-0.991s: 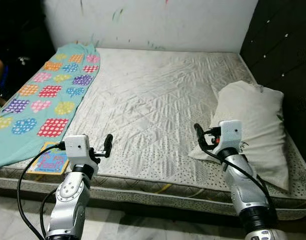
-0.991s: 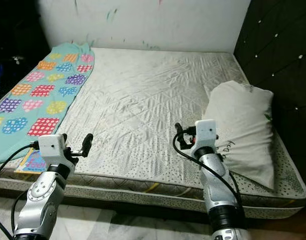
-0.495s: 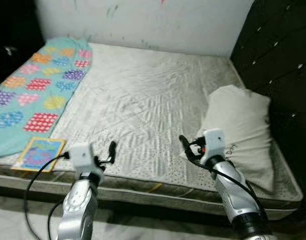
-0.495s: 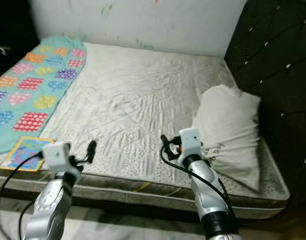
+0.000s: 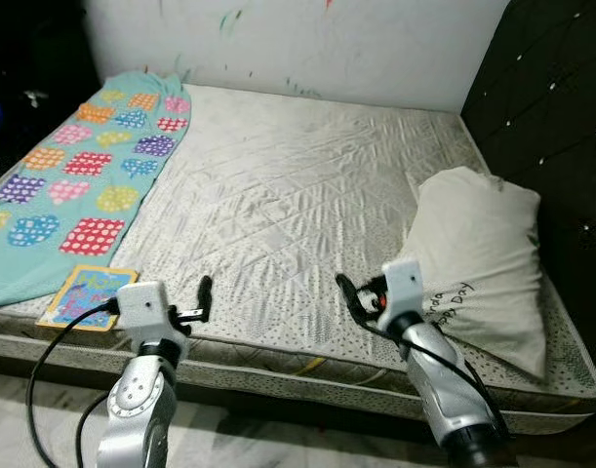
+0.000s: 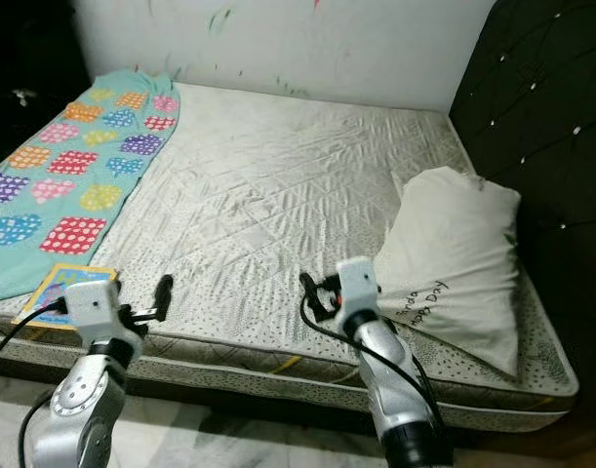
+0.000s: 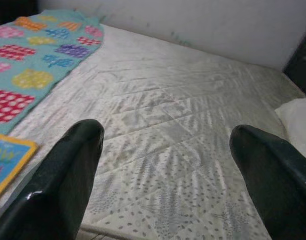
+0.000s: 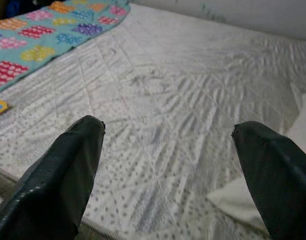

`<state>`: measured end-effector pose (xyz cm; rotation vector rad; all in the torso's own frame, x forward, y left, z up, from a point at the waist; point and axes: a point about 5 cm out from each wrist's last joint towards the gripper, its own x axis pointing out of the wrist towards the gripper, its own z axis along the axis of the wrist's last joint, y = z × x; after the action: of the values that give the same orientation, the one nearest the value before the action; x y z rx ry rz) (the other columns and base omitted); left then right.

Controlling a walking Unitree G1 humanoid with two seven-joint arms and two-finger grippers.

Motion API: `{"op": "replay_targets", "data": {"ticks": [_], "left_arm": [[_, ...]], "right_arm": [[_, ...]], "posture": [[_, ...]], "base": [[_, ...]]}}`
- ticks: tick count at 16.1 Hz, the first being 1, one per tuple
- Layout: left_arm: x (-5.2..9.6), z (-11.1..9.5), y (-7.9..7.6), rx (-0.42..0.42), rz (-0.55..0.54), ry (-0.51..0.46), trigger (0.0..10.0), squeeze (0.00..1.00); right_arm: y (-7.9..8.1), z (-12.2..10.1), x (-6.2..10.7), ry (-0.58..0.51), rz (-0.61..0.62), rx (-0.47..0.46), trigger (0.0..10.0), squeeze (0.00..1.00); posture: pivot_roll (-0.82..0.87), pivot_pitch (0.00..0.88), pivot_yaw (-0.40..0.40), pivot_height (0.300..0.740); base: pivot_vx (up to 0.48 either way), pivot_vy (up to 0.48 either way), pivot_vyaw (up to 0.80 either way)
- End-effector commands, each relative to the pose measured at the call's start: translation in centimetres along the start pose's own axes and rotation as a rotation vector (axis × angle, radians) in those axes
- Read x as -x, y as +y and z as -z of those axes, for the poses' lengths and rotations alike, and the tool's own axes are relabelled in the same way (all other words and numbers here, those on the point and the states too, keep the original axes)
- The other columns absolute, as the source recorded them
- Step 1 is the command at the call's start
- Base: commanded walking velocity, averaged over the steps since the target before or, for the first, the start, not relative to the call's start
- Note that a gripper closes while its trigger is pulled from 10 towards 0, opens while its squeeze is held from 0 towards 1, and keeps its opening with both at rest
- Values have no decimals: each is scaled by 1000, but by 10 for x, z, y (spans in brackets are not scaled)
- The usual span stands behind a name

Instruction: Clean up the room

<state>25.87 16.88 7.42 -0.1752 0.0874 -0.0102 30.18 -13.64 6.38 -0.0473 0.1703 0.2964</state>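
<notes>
Mattress (image 5: 307,205) w/ pillow (image 5: 483,258), blanket (image 5: 73,185), book (image 5: 86,297).

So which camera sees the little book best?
The left eye view: the whole book lies flat at the mattress edge, beside the blanket. The right eye view has it partly behind the left arm; both wrist views catch just a corner.

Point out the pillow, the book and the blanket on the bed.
pillow (image 5: 478,244), left eye view, middle of its white case.
book (image 5: 85,295), left eye view, centre of its cover, at the mattress's near edge.
blanket (image 5: 78,185), left eye view, on its teal patterned middle.
</notes>
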Motion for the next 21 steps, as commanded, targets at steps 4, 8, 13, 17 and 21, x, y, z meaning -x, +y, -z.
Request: {"op": "replay_targets", "data": {"ticks": [4, 8, 13, 17, 21], "left_arm": [[-5, -7, -9, 13, 83, -26, 10000, 0], [-3, -10, -11, 29, 109, -42, 10000, 0], [-2, -10, -11, 24, 125, -36, 10000, 0], [-3, -10, -13, 24, 135, -33, 10000, 0], [-4, -11, -13, 23, 138, -35, 10000, 0]], "right_arm": [[-8, -10, 0, -35, 35, 7, 10000, 0], [-6, -12, -1, -39, 34, 11, 10000, 0], [-6, -11, 0, -43, 40, 8, 10000, 0], [-10, -12, 1, -44, 52, 10, 10000, 0], [-10, -13, 1, -47, 57, 14, 10000, 0]], "posture": [[-37, 0, -20, 740], [-31, 0, -18, 740], [-33, 0, -9, 740], [-37, 0, -6, 740], [-39, 0, -6, 740]], "base": [[0, 0, 111], [217, 0, 0], [352, 0, 0], [339, 0, 0], [339, 0, 0]]}}
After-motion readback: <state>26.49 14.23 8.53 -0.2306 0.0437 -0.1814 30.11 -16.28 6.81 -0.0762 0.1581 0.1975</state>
